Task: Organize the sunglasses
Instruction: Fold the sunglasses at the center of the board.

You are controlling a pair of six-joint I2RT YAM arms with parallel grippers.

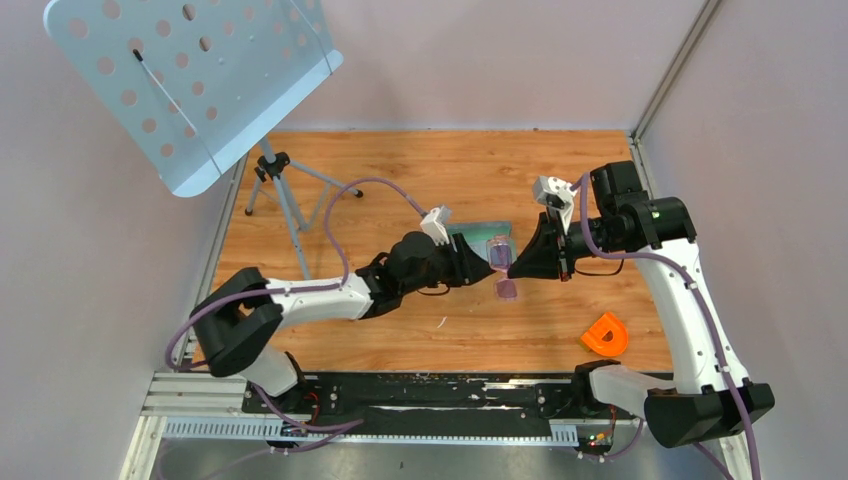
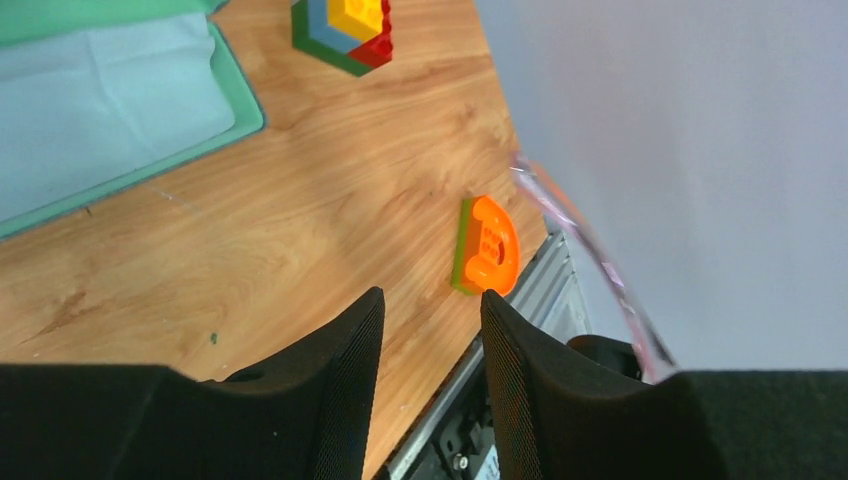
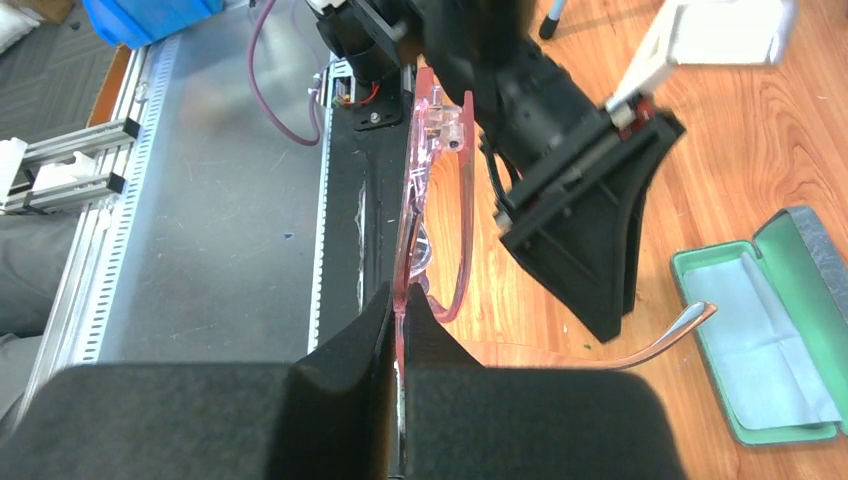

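While the right claw (image 3: pixel 400 300) is clamped on the translucent pink frame of the sunglasses (image 3: pixel 437 200), holding them in the air above the worktop (image 3: pixel 800 120), the left claw (image 2: pixel 432 310) stands apart and empty just beside them. The step looks like folding the temples. Next, the left claw probably must press one slim arm inward, gently, before the open teal-lined case (image 3: pixel 800 250) takes them. No writing is legible.

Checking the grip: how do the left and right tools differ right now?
The right tool is shut on the sunglasses; the left tool is open and holds nothing. Seen from above, the right tool points leftward, the left tool rightward. Both have black fingers.
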